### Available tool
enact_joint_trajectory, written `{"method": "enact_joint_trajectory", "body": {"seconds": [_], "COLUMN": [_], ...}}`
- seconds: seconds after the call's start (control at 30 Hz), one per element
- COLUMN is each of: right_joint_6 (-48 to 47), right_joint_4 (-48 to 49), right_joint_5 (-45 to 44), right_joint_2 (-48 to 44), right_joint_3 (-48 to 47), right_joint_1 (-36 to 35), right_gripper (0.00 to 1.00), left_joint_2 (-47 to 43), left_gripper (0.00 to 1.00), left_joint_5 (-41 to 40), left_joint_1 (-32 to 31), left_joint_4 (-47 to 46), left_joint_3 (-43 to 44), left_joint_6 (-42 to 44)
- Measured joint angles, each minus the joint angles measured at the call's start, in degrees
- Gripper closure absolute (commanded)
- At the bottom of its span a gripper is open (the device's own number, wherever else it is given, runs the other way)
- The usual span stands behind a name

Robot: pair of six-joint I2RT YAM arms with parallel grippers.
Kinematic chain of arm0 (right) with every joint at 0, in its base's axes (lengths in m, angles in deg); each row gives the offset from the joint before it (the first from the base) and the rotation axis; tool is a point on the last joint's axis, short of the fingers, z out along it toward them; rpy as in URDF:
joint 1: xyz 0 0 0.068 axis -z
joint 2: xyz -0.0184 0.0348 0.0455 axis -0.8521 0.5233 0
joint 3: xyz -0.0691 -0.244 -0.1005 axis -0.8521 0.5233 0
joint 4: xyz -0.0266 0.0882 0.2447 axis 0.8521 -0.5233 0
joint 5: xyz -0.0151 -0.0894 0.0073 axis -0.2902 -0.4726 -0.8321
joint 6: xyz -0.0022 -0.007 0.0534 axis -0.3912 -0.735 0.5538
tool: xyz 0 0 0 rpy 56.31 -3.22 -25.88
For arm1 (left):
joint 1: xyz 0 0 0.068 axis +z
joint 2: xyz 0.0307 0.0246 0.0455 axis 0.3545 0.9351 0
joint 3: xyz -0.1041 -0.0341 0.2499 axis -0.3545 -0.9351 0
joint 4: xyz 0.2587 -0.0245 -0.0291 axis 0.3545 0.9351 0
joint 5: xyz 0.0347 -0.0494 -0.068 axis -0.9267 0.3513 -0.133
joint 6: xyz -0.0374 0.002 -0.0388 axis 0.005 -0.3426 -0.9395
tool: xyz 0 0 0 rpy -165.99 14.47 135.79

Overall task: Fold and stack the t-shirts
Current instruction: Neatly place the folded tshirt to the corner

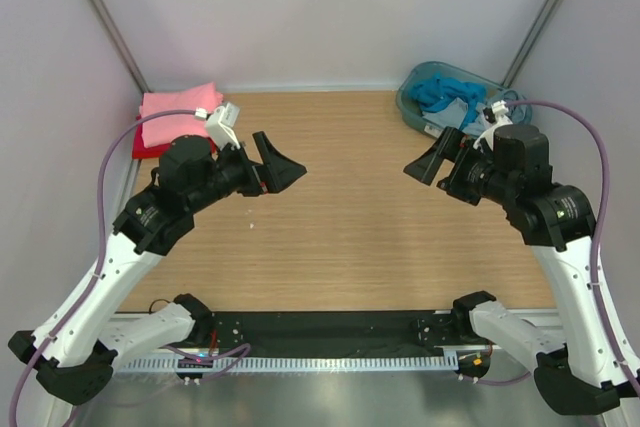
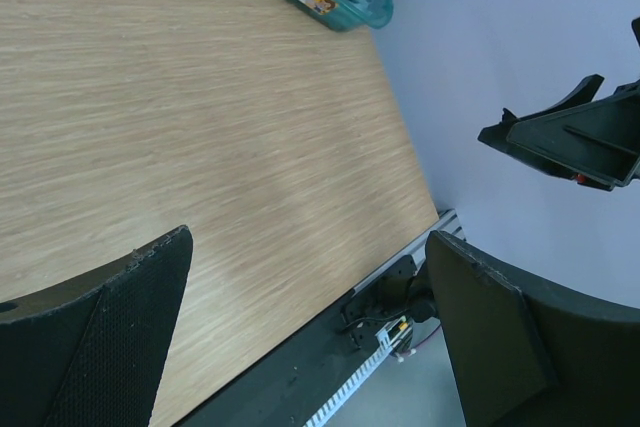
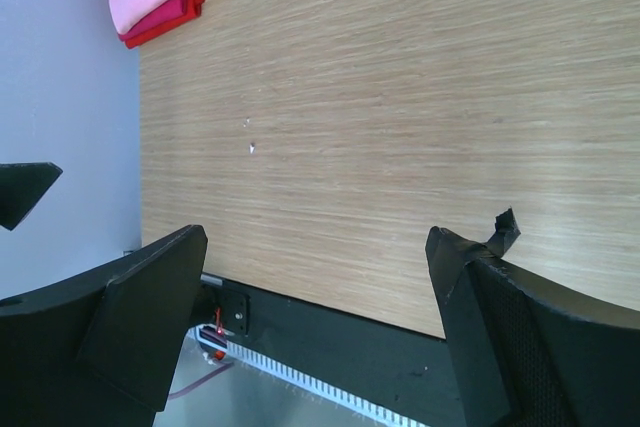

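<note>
t-shirts (image 1: 178,113) stacked far-left | left end effector (image 1: 283,160) nearby, apart | right end effector (image 1: 427,155) distant, apart

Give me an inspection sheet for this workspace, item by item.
Surface: wooden table, a few white specks.
Job's things: pink t-shirt folded, stacked on red t-shirt, far left corner.
Clutter: teal bin holding blue cloth, far right corner.
Grippers: left gripper and right gripper open, empty, above the table.
Cables: purple cables loop along each arm.
Surroundings: pale walls.
</note>
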Motion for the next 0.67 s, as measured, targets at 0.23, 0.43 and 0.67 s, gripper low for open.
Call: {"method": "enact_joint_trajectory", "body": {"seconds": [0.23, 0.43, 0.67], "right_joint_6": [0.2, 0.2, 0.3], "right_joint_4": [0.1, 0.1, 0.2], "right_joint_5": [-0.4, -1.3, -1.3], "right_joint_2": [0.1, 1.0, 1.0], "right_joint_3": [-0.7, -1.0, -1.3], "right_joint_1": [0.0, 0.0, 0.0], "right_gripper": [0.00, 0.00, 0.00], "left_joint_2": [0.1, 0.3, 1.0], "left_gripper": [0.00, 0.00, 0.00], "left_joint_5": [0.0, -0.3, -1.0], "left_joint_1": [0.0, 0.0, 0.0], "left_joint_4": [0.0, 0.0, 0.0], "left_joint_3": [0.0, 0.0, 1.0], "left_joint_6": [0.0, 0.2, 1.1]}}
